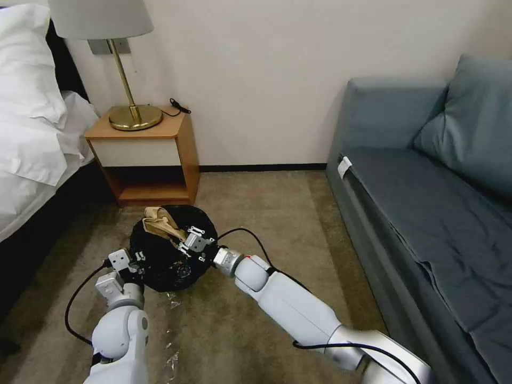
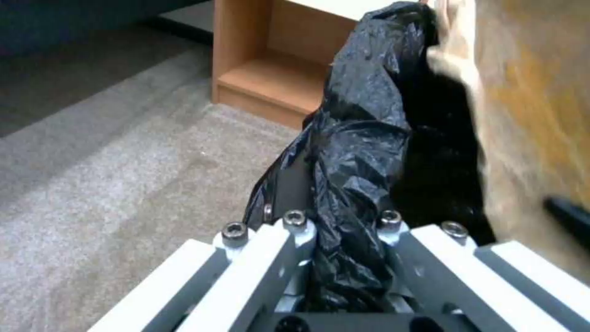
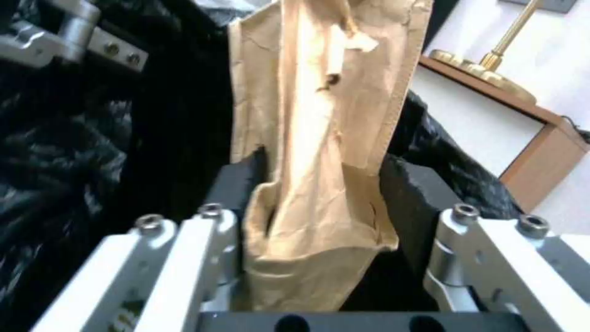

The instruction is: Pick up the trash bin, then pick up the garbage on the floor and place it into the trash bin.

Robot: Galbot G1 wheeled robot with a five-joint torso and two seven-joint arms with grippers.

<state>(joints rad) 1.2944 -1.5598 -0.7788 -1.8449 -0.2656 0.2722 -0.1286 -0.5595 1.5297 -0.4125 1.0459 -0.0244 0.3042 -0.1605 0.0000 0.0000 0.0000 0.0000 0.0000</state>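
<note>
**Paper could snag on the bin's rim**

The left gripper [image 1: 133,260] pinches the rim of the small round black-lined trash bin [image 1: 170,266], held above the carpet. The right gripper [image 3: 320,240] is letting go of the crumpled tan paper scrap [image 3: 320,138] over its mouth. Judged risk: released here, the tall scrap may catch the loose liner and tumble outside.

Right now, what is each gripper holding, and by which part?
Left gripper: the trash bin, by its bag-lined rim. Right gripper: letting go of the tan paper scrap above the bin.
</note>
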